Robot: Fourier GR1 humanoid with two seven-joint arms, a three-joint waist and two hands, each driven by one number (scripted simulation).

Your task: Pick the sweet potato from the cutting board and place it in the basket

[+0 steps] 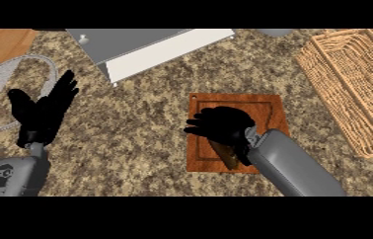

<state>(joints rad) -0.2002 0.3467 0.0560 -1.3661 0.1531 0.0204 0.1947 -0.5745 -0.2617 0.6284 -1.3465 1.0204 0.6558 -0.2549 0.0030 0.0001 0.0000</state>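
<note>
A brown wooden cutting board (266,107) lies on the speckled counter at the middle. My right hand (224,125) hovers over it with fingers spread toward the left, open. The sweet potato (227,156), a dark brown-orange piece, shows only in part beneath the hand's heel and wrist, near the board's front edge; the hand hides the rest. I cannot tell whether the palm touches it. The wicker basket (342,85) stands at the right edge, well apart from the board. My left hand (42,112) rests open at the far left, fingers up.
A grey and white box-like object (146,48) lies tilted at the back, left of centre. A pale grey curved rim (40,65) and a wooden surface (15,41) sit at the back left. Bare counter (131,134) lies between the two hands.
</note>
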